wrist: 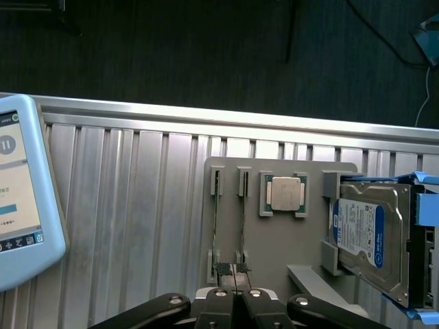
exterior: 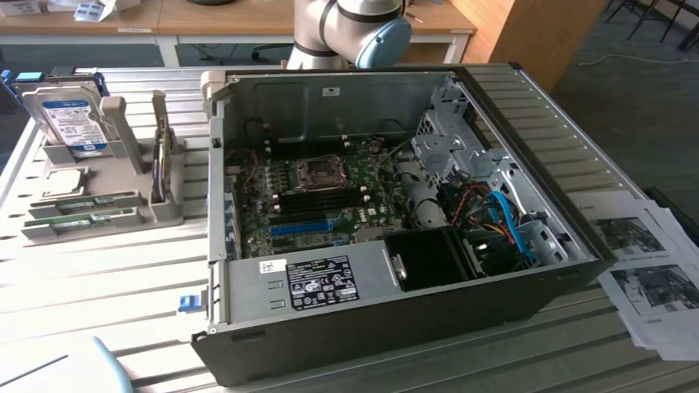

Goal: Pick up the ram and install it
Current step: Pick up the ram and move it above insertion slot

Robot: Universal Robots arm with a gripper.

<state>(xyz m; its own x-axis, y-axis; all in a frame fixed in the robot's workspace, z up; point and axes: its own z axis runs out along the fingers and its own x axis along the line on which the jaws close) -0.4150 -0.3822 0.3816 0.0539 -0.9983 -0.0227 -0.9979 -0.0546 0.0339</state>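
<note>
Two ram sticks (wrist: 217,223) (wrist: 243,223) stand on edge in slots of the grey holder (wrist: 274,247). The wrist view sees them edge-on as thin lines, so their labels and chips are hidden. In the exterior view they (exterior: 93,202) (exterior: 78,219) show as green strips at the holder's near end, at the exterior view's left and well apart from the open computer case (exterior: 568,205).

The picture's edge cuts off the gripper (wrist: 236,298), leaving the two black fingers (wrist: 221,305) and the linkage arms. It also cuts off part of the hard drive (wrist: 363,236) and the teach pendant (wrist: 24,205). The robot arm (exterior: 349,29) runs out at the top of the exterior view.

The hard drive's blue-and-white label has print too small to read. So do the black and white stickers (exterior: 317,278) on the case's metal box and the printed sheets (exterior: 644,262). The pendant screen shows a pause symbol (wrist: 5,145). The processor chip (wrist: 286,193) has no legible marking.

The fingers are pressed together with nothing between them. Their tips overlap the near ends of the two sticks; whether they touch is unclear.
</note>
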